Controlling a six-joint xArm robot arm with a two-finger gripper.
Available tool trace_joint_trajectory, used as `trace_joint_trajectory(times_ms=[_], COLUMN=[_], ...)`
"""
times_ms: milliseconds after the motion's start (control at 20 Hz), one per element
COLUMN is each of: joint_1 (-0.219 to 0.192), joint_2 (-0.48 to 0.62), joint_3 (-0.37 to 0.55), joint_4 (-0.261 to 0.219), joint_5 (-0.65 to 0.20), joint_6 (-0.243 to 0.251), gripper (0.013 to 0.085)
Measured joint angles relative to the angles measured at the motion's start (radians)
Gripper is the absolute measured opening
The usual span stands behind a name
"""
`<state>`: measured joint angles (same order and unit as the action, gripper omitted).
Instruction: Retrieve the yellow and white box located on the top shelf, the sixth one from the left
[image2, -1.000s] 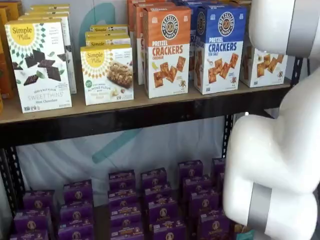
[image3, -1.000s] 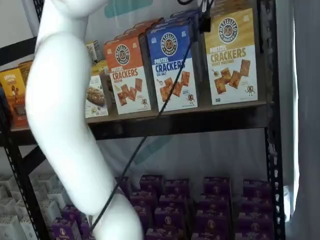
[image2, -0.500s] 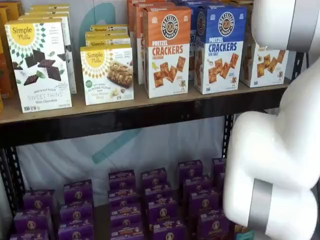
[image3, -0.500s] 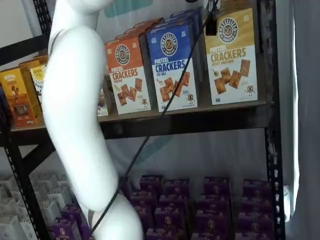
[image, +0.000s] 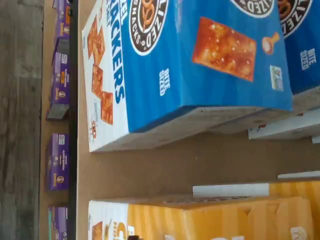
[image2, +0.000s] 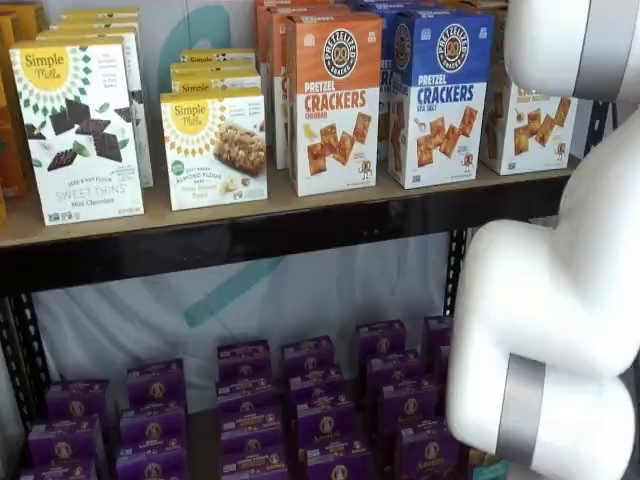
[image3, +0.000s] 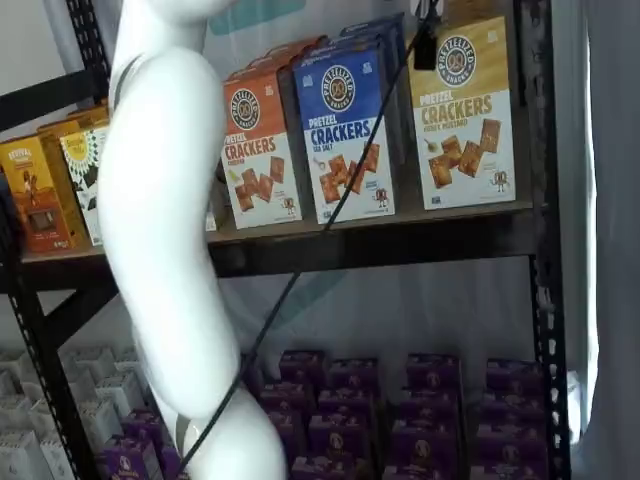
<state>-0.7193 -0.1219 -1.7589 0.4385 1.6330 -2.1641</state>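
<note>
I take the blue pretzel-cracker carton (image3: 348, 130) as my landmark. Nearest my cameras is the white arm (image3: 165, 250), a thick curved link that covers the shelf to the left of the orange carton (image3: 255, 150), which stands just beside the blue one; in a shelf view its bulky white joint (image2: 545, 330) fills the lower corner to the right of the blue carton (image2: 437, 95). A black cable (image3: 300, 270) runs slantwise across the blue carton's face from a small black clip (image3: 424, 48) near the upper frame edge. I cannot tell how the tool stands: only that dark clip and cable show, no fingers that I can read (nothing is visibly held).

Behind the arm, the yellow and white box (image3: 465, 110) stands upright on the top shelf (image3: 400, 245), just to the right of the blue carton and next to the black perforated upright (image3: 540, 200). In a shelf view only its white lower part (image2: 530, 135) shows, the arm hiding the rest. The wrist view, turned on its side, shows the blue carton (image: 190, 65) and the yellow and white box (image: 200, 217) apart, with bare tan board (image: 165, 167) between them.

Farther left of the blue carton sit white Simple Mills boxes (image2: 78, 125). Below the shelf, purple boxes (image2: 300, 400) stand in rows.
</note>
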Motion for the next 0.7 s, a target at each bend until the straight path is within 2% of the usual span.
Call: trace_joint_trajectory(times_ms=[350, 600, 700], joint_1=[0.017, 0.038, 0.046], joint_2=[0.019, 0.051, 0.082], joint_3=[-0.023, -0.072, -0.125], joint_4=[-0.034, -0.084, -0.114], joint_5=[0.002, 0.047, 0.099], joint_6=[0.004, 0.017, 0.026], gripper=[0.0850, 0.0850, 0.0850])
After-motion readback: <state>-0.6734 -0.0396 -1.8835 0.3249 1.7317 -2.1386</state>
